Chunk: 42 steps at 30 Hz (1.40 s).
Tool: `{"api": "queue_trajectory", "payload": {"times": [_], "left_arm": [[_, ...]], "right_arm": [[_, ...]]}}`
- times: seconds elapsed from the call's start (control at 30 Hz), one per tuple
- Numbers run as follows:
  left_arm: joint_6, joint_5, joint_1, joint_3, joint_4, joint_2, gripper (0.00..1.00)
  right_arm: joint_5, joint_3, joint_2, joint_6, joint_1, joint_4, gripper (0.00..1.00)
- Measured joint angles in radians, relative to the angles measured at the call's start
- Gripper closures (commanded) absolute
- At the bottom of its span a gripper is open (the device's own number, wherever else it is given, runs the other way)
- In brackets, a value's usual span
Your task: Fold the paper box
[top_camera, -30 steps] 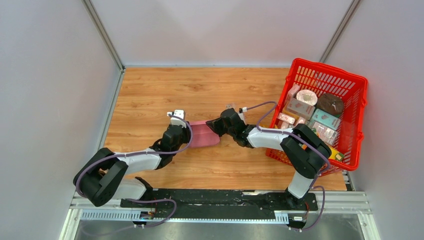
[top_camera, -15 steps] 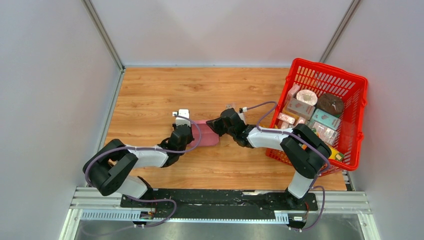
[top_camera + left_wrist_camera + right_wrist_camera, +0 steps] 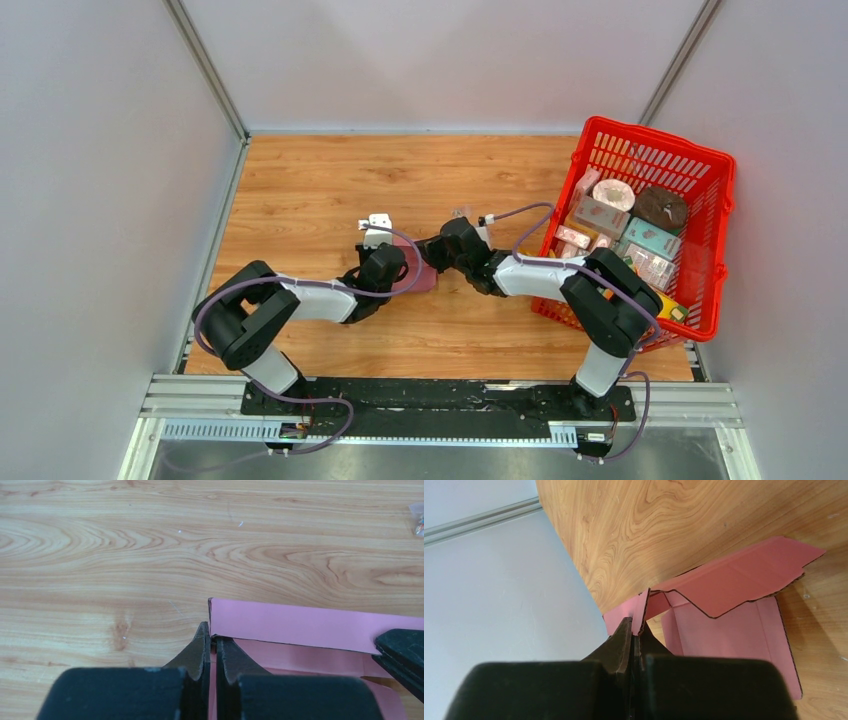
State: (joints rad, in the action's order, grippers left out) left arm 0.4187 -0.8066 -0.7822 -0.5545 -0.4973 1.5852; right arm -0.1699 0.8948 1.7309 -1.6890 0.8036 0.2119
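Pinches the paper box [image 3: 300, 625] at opposite ends: left end effector [image 3: 211, 639] closed on a wall corner, right end effector [image 3: 634, 630] closed on a flap. Spans lengthwise between them.

No text, label, brand or number can be read in any view. Printing is seen on the cartons [image 3: 650, 240] held in the red basket [image 3: 660, 143], but it is too small to be made out.
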Motion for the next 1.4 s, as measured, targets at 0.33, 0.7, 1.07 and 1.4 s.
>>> {"api": "queue_trajectory", "payload": {"times": [0.33, 0.7, 1.07, 1.4], "left_arm": [[0.02, -0.022, -0.004, -0.008, 0.015, 0.01, 1.0], [0.069, -0.072, -0.019, -0.032, 0.048, 0.032, 1.0], [0.023, 0.005, -0.01, 0.137, -0.063, -0.101, 1.0], [0.034, 0.005, -0.009, 0.149, 0.018, -0.158, 1.0]], "right_arm": [[-0.007, -0.006, -0.003, 0.0, 0.008, 0.004, 1.0], [-0.014, -0.012, -0.013, 0.019, 0.014, 0.004, 0.78], [0.026, 0.039, -0.246, 0.717, 0.032, -0.311, 0.18], [0.189, 0.477, -0.136, 1.125, 0.005, -0.665, 0.51]]}}
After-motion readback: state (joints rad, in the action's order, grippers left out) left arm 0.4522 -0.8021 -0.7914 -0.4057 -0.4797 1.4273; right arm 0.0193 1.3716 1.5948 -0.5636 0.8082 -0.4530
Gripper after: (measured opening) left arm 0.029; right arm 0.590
